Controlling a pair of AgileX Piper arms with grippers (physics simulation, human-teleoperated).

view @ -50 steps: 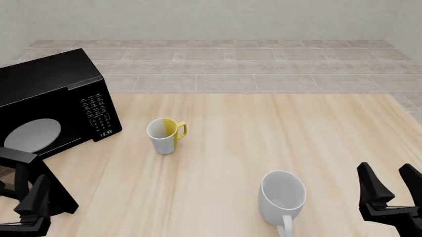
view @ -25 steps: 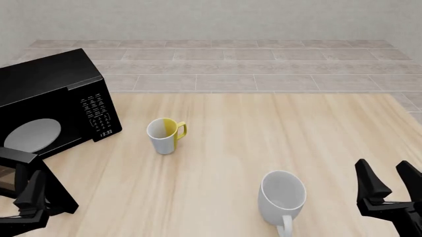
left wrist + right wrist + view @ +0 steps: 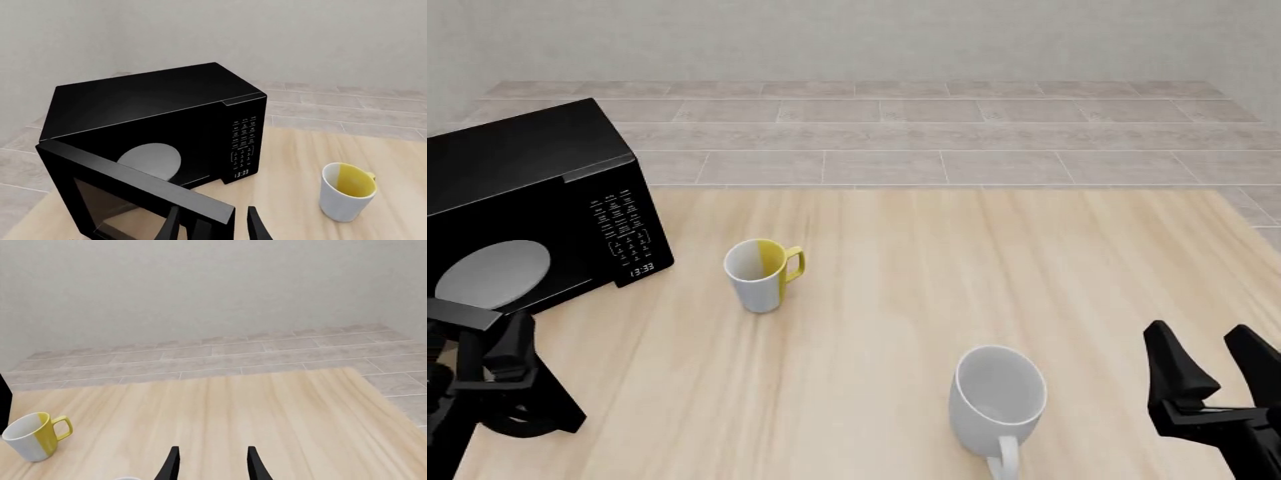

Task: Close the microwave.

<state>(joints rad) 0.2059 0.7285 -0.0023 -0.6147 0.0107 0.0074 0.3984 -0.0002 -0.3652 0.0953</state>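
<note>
Black microwave (image 3: 541,205) with its door (image 3: 133,192) swung open, at about ten o'clock on a light wooden table (image 3: 961,270), with two robot grippers near the front edge.

The round grey-white plate (image 3: 491,275) shows inside the cavity, with the keypad panel (image 3: 625,225) and small digital display (image 3: 643,268) to its right. The left gripper (image 3: 212,227) sits at about eight o'clock, its jaws parted on either side of the door's free edge; whether they touch it cannot be told. The right gripper (image 3: 1217,385) hovers at about four o'clock, jaws apart and holding nothing. A white-and-yellow mug (image 3: 761,273) stands near the table's centre, just right of the microwave. A plain white mug (image 3: 998,400) stands at about five o'clock, between the grippers.
</note>
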